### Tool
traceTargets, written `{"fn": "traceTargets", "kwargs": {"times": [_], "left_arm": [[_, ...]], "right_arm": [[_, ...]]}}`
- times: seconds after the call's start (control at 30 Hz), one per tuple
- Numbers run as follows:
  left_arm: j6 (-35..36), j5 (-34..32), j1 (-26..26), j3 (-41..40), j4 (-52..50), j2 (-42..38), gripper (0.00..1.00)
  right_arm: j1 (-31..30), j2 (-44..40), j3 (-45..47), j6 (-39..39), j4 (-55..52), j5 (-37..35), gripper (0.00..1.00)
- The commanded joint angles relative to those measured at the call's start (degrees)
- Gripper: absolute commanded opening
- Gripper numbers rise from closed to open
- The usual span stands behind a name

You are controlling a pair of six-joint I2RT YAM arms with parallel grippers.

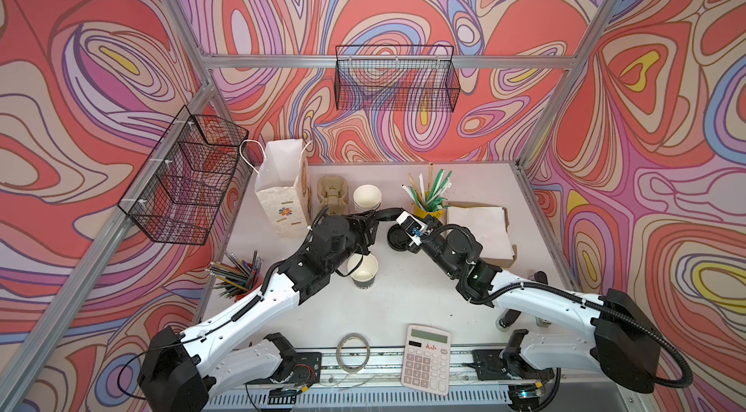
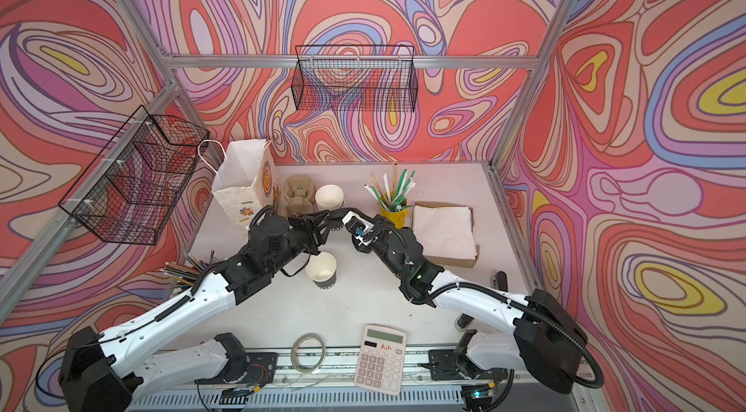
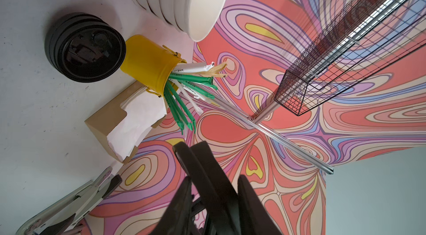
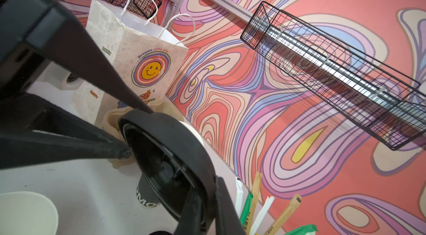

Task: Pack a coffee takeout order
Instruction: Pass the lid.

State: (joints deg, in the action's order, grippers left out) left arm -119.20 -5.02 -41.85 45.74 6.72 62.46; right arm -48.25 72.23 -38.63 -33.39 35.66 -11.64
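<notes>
A black lid point(image 1: 386, 213) hangs over the table's back middle, held by my right arm. My right gripper point(image 4: 207, 187) is shut on one edge of the lid point(image 4: 170, 153). My left gripper point(image 3: 214, 178) is closing on the opposite edge, its fingers point(image 4: 124, 151) still open around the rim. The black paper cup point(image 1: 363, 272) stands open-mouthed in front of the left wrist. A stack of black lids point(image 1: 397, 239) sits under the right gripper. The tan carrier point(image 1: 332, 192) and the white printed bag point(image 1: 282, 188) stand at the back left.
A stack of white-lined cups point(image 1: 367, 196) and a yellow pot of straws point(image 1: 428, 210) stand just behind the grippers. A napkin box point(image 1: 480, 228) lies right. A pencil holder point(image 1: 238, 272), tape ring point(image 1: 354, 351) and calculator point(image 1: 427, 357) sit nearer the front.
</notes>
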Motion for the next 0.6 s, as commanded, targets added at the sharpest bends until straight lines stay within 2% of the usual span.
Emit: {"fn": "traceTargets", "kwargs": {"times": [0.0, 0.13, 0.47, 0.57], "left_arm": [[-2.65, 0.02, -0.08, -0.46, 0.75, 0.86, 0.27], [-2.83, -0.09, -0.08, -0.79, 0.9, 1.44, 0.15], [-2.63, 1.06, -0.08, -1.53, 4.37, 3.11, 0.06], [-1.45, 0.97, -0.08, -1.88, 5.22, 2.96, 0.0]], "right_arm": [[-1.39, -0.24, 0.91, -0.72, 3.08, 1.01, 0.0], [-1.93, -0.66, 2.26, -0.37, 3.29, 1.97, 0.0], [-2.33, -2.48, 4.42, -0.01, -0.05, 5.04, 0.0], [-2.38, -2.7, 4.77, 0.19, -0.57, 5.14, 0.0]]}}
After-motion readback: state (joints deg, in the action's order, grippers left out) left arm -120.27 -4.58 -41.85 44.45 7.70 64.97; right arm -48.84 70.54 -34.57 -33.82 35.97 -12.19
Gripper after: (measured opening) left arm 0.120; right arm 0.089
